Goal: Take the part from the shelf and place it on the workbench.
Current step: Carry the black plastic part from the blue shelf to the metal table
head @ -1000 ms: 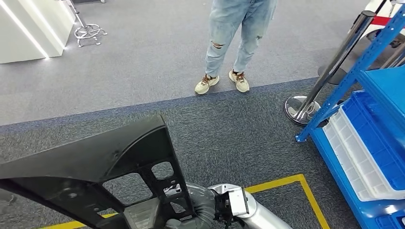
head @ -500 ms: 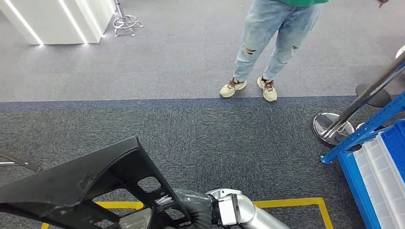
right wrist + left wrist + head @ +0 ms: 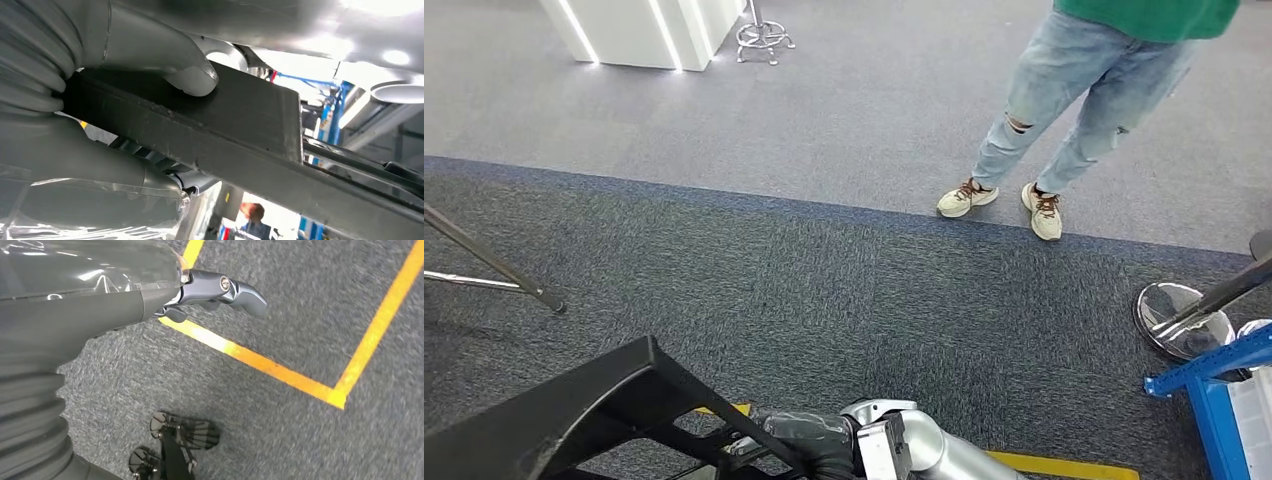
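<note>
Above the carpet (image 3: 844,290), right hand (image 3: 809,440) clamped the black part (image 3: 574,420); thumb pressed its rim in the right wrist view. Left hand (image 3: 220,290) empty, fingers apart. No legible writing.

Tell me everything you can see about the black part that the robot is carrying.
The black part is a large, deep, angled matte frame, plastic by its look, with a pointed upper corner and slanted ribs framing open cut-outs. It is held tilted above the dark carpet, low in the head view, its lower portion cut off by the frame. The right hand grips one rib; in the right wrist view the thumb presses on a thick bar of it.
</note>
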Robot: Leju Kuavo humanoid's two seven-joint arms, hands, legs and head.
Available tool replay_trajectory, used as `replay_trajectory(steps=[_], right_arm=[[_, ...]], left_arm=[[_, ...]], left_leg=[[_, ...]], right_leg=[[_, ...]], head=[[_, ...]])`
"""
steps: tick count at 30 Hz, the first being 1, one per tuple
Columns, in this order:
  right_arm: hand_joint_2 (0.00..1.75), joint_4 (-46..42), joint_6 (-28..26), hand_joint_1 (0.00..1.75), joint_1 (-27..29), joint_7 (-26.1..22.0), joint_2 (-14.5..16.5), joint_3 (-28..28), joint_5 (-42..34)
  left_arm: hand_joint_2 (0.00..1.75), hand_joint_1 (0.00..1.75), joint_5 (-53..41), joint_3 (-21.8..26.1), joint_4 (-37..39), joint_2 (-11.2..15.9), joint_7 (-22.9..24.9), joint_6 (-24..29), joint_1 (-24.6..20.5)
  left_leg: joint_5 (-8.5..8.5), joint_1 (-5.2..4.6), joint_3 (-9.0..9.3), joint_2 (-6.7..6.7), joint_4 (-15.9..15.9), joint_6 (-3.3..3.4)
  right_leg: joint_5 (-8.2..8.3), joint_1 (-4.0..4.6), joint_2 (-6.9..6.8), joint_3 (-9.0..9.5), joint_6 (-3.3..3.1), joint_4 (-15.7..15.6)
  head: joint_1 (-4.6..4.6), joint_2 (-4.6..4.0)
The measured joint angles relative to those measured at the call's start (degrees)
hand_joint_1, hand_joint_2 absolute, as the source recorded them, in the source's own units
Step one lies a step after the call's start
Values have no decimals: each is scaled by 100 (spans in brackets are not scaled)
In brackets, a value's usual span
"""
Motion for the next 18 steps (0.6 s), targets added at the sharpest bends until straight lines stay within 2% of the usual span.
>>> replay_trajectory(steps=[1,2,3,4,5,6,7,8,9,10,11,12,13,14,15,16,18], right_arm=[[175,8,-1,171,-11,-1,11,7,-2],[175,12,-2,171,-24,-1,20,13,-5],[175,18,-4,171,-34,-1,24,20,-9],[175,31,-8,171,-35,3,22,28,-11],[175,46,-15,171,-31,9,17,33,-13],[175,60,-25,171,-24,16,12,38,-13],[175,72,-44,171,-20,22,9,44,-15],[175,74,-64,171,-23,23,10,49,-19],[175,70,-82,171,-29,25,11,51,-22],[175,67,-97,171,-35,26,13,53,-25],[175,61,-102,171,-41,27,15,54,-27],[175,57,-103,171,-43,30,18,55,-27],[175,54,-102,171,-44,32,23,58,-28],[175,49,-102,171,-45,34,31,62,-28],[175,44,-102,171,-49,39,42,64,-28],[175,36,-102,171,-53,43,56,67,-28],[175,11,-98,171,-60,51,79,68,-23]], left_arm=[[175,0,3,9,0,-4,-2,-1,13],[175,0,6,17,0,-10,-4,-3,10],[175,0,9,23,0,-18,-7,-4,0],[175,0,11,27,0,-26,-9,-9,-18],[175,0,12,29,0,-30,-10,-13,-31],[175,0,13,33,0,-33,-9,-15,-33],[175,0,15,41,0,-37,-5,-17,-24],[175,0,19,53,0,-40,0,-16,-13],[175,0,24,65,0,-44,4,-14,-5],[175,0,32,75,0,-46,9,-11,0],[175,0,40,83,0,-49,11,-8,-2],[175,0,47,85,0,-50,11,-4,-2],[175,0,52,88,0,-50,11,-2,2],[175,0,54,92,0,-53,10,-1,12],[175,0,54,97,1,-59,8,-2,29],[175,0,52,102,1,-67,3,-4,44],[175,0,46,108,2,-79,-16,-27,42]], left_leg=[[22,21,49,-80,-64,26],[49,44,101,-151,-124,53],[68,64,130,-216,-160,72],[70,62,139,-297,-168,90],[67,59,138,-378,-163,104],[60,57,138,-461,-154,109],[48,57,139,-555,-136,107],[31,60,141,-640,-110,96],[9,67,141,-721,-74,77],[-18,69,131,-801,-31,51],[-43,69,112,-873,9,22],[-59,76,89,-933,38,-11],[-67,87,67,-988,48,-47],[-68,101,48,-1043,47,-83],[-73,115,44,-1035,52,-114],[-100,113,27,-948,97,-144],[-289,108,-143,-632,479,-196]], right_leg=[[-38,-5,104,13,29,36],[-125,-10,266,-37,48,174],[-247,-18,456,-151,57,412],[-401,-20,591,-348,58,754],[-523,-20,652,-556,57,1091],[-568,-20,677,-719,59,1328],[-492,-24,692,-805,61,1386],[-300,-29,708,-769,60,1203],[-53,-37,768,-653,56,871],[139,-47,887,-524,56,524],[257,-59,985,-422,53,259],[296,-57,1061,-367,46,113],[273,-47,1079,-354,31,76],[282,-41,1022,-344,3,58],[286,-37,964,-324,-31,38],[287,-43,906,-296,-67,14],[278,-53,773,-237,-125,-27]], head=[[2,0],[7,0],[10,0],[12,0],[15,0],[15,0],[15,0],[15,0],[16,0],[15,0],[13,0],[12,0],[11,0],[11,0],[12,0],[4,0],[-12,0]])
